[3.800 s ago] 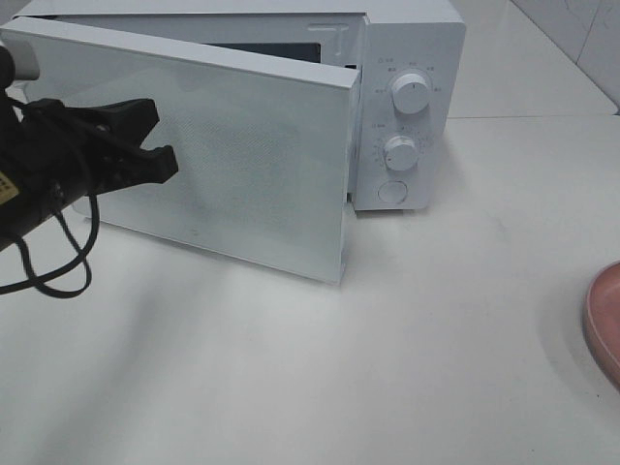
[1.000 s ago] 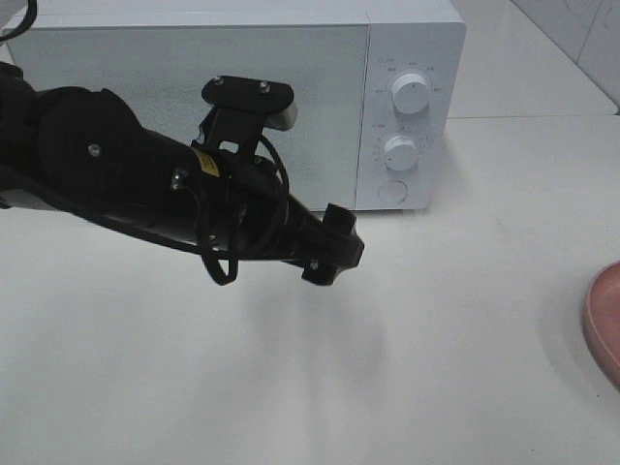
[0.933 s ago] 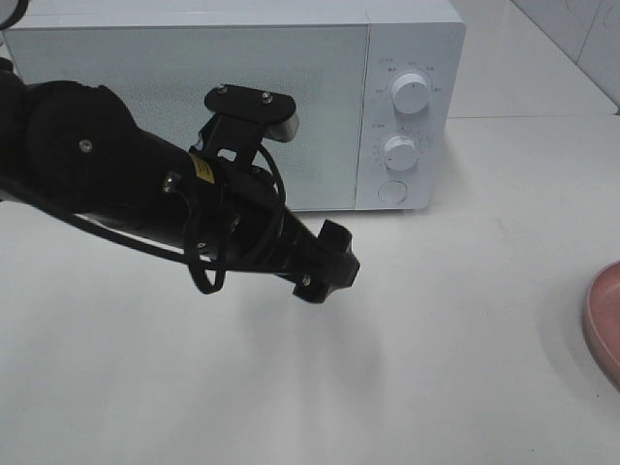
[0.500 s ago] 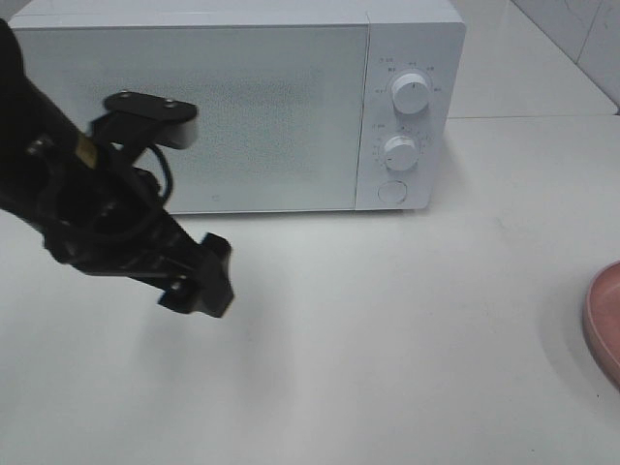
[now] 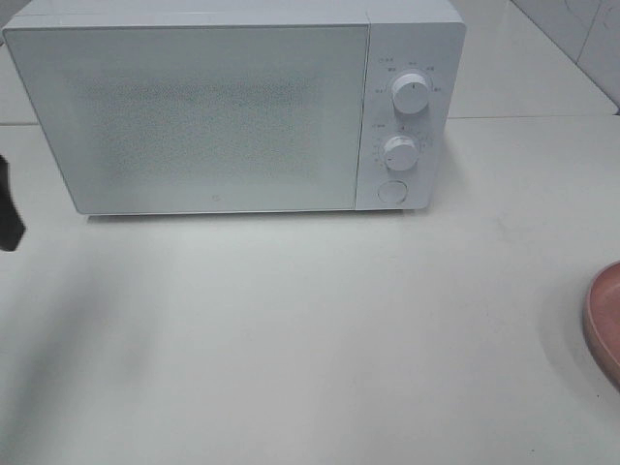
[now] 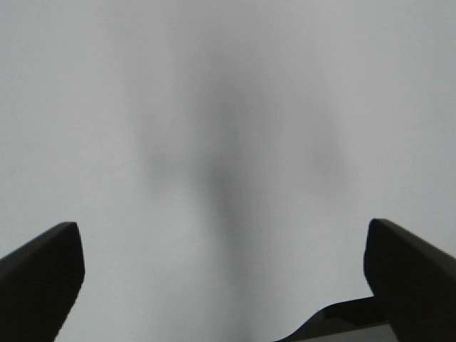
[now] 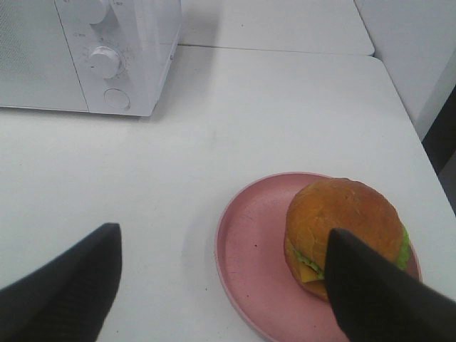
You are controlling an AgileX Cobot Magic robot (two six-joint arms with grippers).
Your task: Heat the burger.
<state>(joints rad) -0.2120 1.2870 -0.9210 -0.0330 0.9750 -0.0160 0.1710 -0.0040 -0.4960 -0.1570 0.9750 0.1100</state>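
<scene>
While the left end effector [image 6: 221, 285] hangs open over bare tabletop [image 6: 228, 107], the burger [image 7: 345, 235] sits on its plate [image 7: 249, 249] just ahead of the open right end effector [image 7: 221, 285], the nearer one.

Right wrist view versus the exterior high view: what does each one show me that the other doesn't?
Only the right wrist view shows the burger, sitting on the pink plate, and the open right tool above the table, holding nothing. Only the exterior high view shows the microwave's whole closed door and its upper dial. Both share the microwave's lower dial, its round button, the white table and the plate's rim.
</scene>
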